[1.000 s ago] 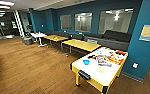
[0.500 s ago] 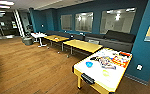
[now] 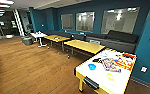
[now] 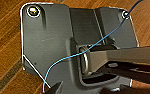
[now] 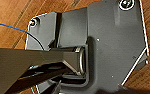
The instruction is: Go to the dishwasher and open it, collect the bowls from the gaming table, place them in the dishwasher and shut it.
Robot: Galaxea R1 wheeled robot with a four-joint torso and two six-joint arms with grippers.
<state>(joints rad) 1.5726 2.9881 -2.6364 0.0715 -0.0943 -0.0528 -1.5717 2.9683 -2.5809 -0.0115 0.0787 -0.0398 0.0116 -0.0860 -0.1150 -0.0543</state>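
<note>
Camera nearer the gaming table [image 3: 101,75], now larger and lower right.

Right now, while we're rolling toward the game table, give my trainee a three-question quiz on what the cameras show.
1. True or false: the blue bowl and the yellow-green bowl both sit on the gaming table.
2. Which bowl lies nearer the table's black end slot? A) the blue one B) the yellow-green one C) the head view cannot settle it
3. Fill in: the floor under the robot is made of ____ planks.

Key: 1 true. 2 C: both lie close to that end, with neither clearly nearer. 3 wooden, as both wrist views also show.
</note>
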